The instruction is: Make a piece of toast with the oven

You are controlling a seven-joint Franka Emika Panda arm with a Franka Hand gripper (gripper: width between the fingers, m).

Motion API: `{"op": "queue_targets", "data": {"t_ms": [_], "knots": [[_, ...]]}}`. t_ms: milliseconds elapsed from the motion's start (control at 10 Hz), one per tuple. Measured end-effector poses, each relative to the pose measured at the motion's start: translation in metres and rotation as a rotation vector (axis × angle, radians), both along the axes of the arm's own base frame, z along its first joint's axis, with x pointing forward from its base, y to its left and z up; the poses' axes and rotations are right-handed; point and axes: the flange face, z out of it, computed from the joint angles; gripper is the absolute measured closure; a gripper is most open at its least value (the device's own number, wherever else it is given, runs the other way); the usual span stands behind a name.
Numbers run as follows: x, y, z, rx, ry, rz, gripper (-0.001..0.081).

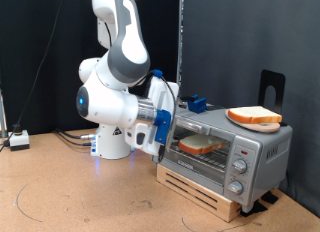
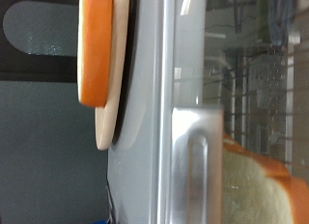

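Beside the oven (image 1: 225,152), at the exterior view's left end of its front, sits the hand (image 1: 166,122), pressed in close to the upper left corner of the glass door. Cannot tell whether clenched or released: fingers hidden against the silver casing in the exterior view, and absent from the wrist view, filled instead by the oven's casing, a grey bar that looks like the door handle (image 2: 196,176), and glass with wire rack (image 2: 259,84) behind it. Inside, on that rack, lies the piece of toast (image 1: 198,145), pale with a darker crust, seen through the glass and placed centrally so as to sit under the heat. Door apparently up and closed, judging by the flat front, which would explain the hand's position near the handle and door edge rather than near any bread. On top of the oven, toward the right, rests a second slice (image 1: 254,116) on a round beige plate (image 1: 262,125), kept out of the way as a spare or waiting its turn. Underneath, a wooden pallet (image 1: 200,188) lifts the oven off the table (image 1: 70,192).
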Motion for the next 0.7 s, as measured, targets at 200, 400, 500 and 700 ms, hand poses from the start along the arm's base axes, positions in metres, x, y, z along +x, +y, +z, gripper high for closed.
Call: {"op": "queue_targets", "data": {"t_ms": [200,400,500,700], "knots": [[0.010,0.002,-0.006,0.004,0.011,0.017,-0.0003],[0.002,0.002,0.001,0.070,0.026,0.109,-0.0003],[0.010,-0.002,0.002,0.063,0.012,0.128,-0.0003],[0.035,-0.011,-0.005,0.039,-0.005,0.126,-0.0003]]}}
